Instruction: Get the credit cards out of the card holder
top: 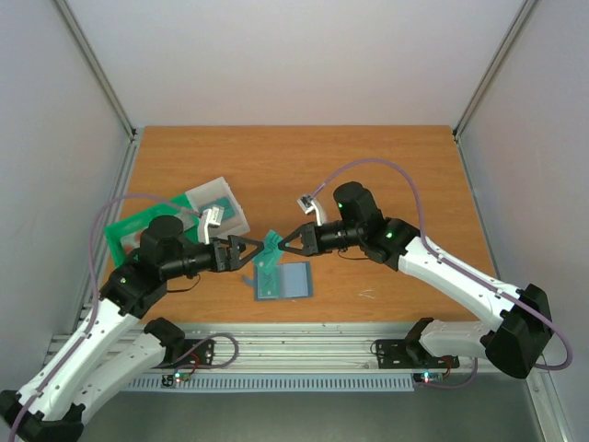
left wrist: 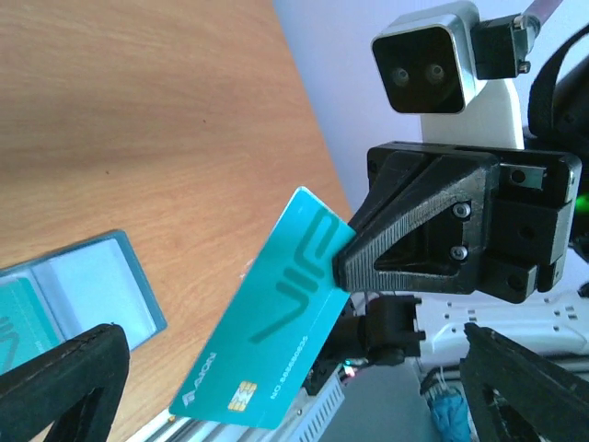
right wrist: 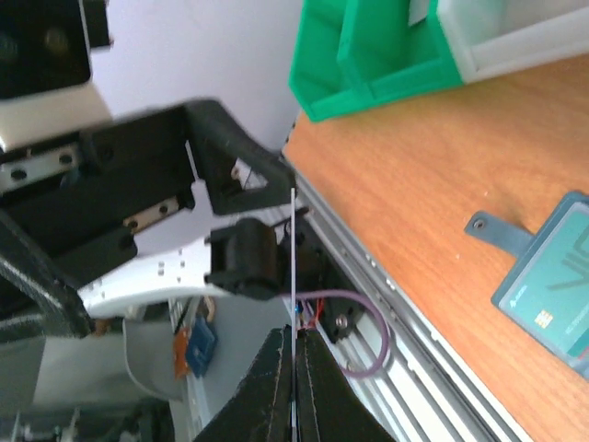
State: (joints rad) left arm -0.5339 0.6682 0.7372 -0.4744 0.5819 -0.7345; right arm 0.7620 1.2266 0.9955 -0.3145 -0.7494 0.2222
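Observation:
My right gripper [top: 283, 244] is shut on the top edge of a teal credit card [top: 271, 246] and holds it above the table. In the left wrist view the card [left wrist: 267, 341] hangs from the right gripper's fingers [left wrist: 386, 249]. In the right wrist view it stands edge-on [right wrist: 294, 258] between my shut fingers [right wrist: 276, 387]. My left gripper [top: 252, 253] is wide open, its fingers [left wrist: 64, 378] on either side of the card and apart from it. The slate-blue card holder [top: 294, 281] lies open on the table below, with another teal card [top: 266, 279] in its left pocket.
A green tray [top: 124, 235] and a clear whitish tray [top: 219, 198] stand at the table's left, behind my left arm. They also show in the right wrist view, green tray [right wrist: 368, 55] and whitish tray [right wrist: 515, 32]. The metal rail [top: 294, 341] runs along the near edge.

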